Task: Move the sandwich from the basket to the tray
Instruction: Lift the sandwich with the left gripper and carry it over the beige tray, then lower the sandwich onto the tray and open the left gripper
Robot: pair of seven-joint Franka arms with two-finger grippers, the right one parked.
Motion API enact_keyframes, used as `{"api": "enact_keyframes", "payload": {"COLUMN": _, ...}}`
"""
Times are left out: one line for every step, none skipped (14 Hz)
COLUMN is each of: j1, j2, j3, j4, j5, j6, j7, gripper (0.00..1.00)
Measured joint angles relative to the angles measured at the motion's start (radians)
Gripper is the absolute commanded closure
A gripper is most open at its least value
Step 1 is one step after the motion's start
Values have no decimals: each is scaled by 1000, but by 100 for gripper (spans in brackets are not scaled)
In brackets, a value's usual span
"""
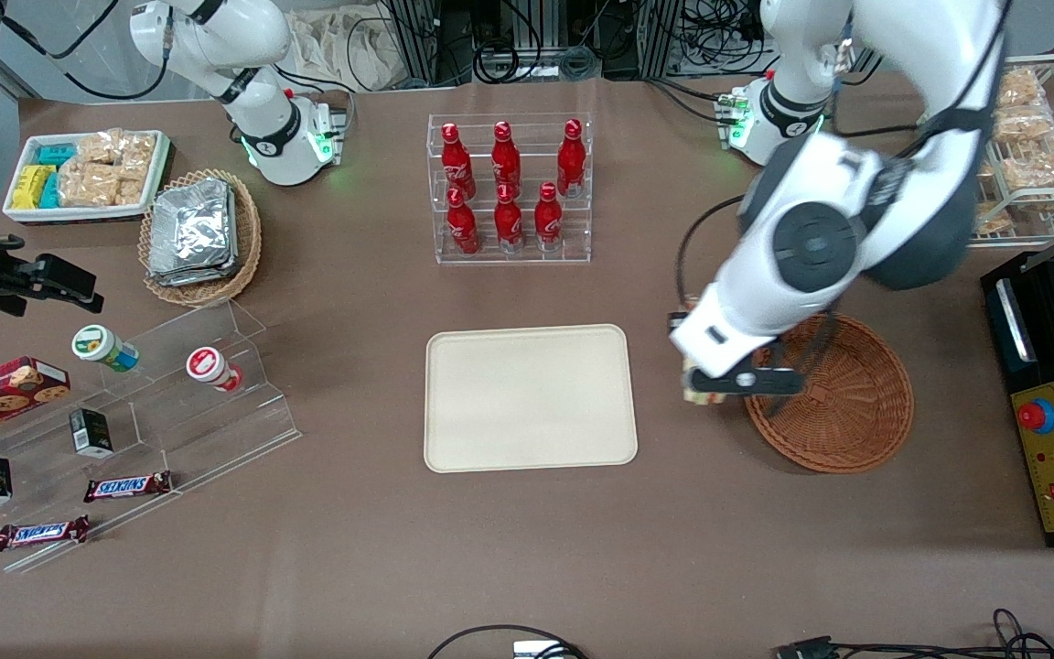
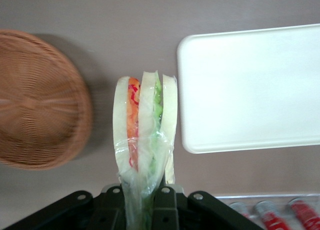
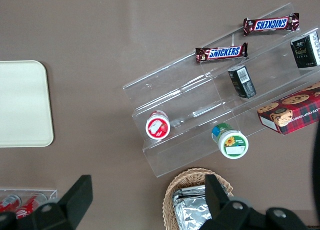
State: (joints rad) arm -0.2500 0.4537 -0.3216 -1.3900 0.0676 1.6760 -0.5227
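Observation:
My gripper (image 1: 708, 381) is shut on the clear-wrapped sandwich (image 1: 697, 388), which hangs above the bare table between the basket (image 1: 847, 407) and the tray (image 1: 527, 398). In the left wrist view the sandwich (image 2: 145, 125) sticks out from between the black fingers (image 2: 165, 207), showing pale bread with orange-red and green layers. Its wrap is pinched between the jaws. The reddish-brown wicker basket (image 2: 35, 99) lies beside it with nothing in it. The cream tray (image 2: 250, 89) lies flat and bare close to the sandwich's tip.
A clear rack of red bottles (image 1: 509, 188) stands farther from the front camera than the tray. A black control box (image 1: 1053, 412) sits at the working arm's end. A tan basket of foil packs (image 1: 198, 240) and a stepped acrylic shelf (image 1: 170, 403) lie toward the parked arm's end.

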Motion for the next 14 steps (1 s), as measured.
{"api": "enact_keyframes", "payload": {"j1": -35, "j2": 38, "j3": 0, "j4": 17, "j5": 0, "j6": 23, "j7": -31, "gripper": 100}}
{"api": "enact_keyframes", "payload": {"j1": -63, "j2": 70, "j3": 0, "j4": 27, "j5": 1, "j6": 53, "j7": -50, "gripper": 100}}
{"api": "enact_keyframes", "payload": {"j1": -82, "j2": 98, "j3": 0, "j4": 32, "j5": 2, "j6": 84, "j7": -59, "gripper": 100}}
{"api": "enact_keyframes", "payload": {"j1": -91, "j2": 125, "j3": 0, "j4": 34, "j5": 3, "j6": 114, "j7": -62, "gripper": 100}}
{"api": "enact_keyframes", "payload": {"j1": -93, "j2": 150, "j3": 1, "j4": 34, "j5": 3, "j6": 145, "j7": -62, "gripper": 100}}
{"api": "enact_keyframes", "payload": {"j1": -94, "j2": 177, "j3": 1, "j4": 33, "j5": 4, "j6": 175, "j7": -61, "gripper": 100}}
{"api": "enact_keyframes", "payload": {"j1": -98, "j2": 204, "j3": 1, "j4": 28, "j5": 13, "j6": 204, "j7": -59, "gripper": 100}}
{"api": "enact_keyframes", "payload": {"j1": -105, "j2": 229, "j3": 1, "j4": 13, "j5": 29, "j6": 242, "j7": -59, "gripper": 100}}
{"api": "enact_keyframes", "payload": {"j1": -110, "j2": 251, "j3": 1, "j4": -8, "j5": 43, "j6": 283, "j7": -60, "gripper": 100}}
{"api": "enact_keyframes", "payload": {"j1": -114, "j2": 270, "j3": 1, "j4": -29, "j5": 51, "j6": 326, "j7": -60, "gripper": 100}}
{"api": "enact_keyframes", "payload": {"j1": -116, "j2": 285, "j3": 1, "j4": -48, "j5": 53, "j6": 361, "j7": -60, "gripper": 100}}
{"api": "enact_keyframes", "payload": {"j1": -117, "j2": 297, "j3": 1, "j4": -61, "j5": 55, "j6": 381, "j7": -60, "gripper": 100}}
{"api": "enact_keyframes", "payload": {"j1": -117, "j2": 305, "j3": 1, "j4": -70, "j5": 57, "j6": 389, "j7": -60, "gripper": 100}}
{"api": "enact_keyframes", "payload": {"j1": -117, "j2": 311, "j3": 2, "j4": -74, "j5": 58, "j6": 390, "j7": -60, "gripper": 100}}
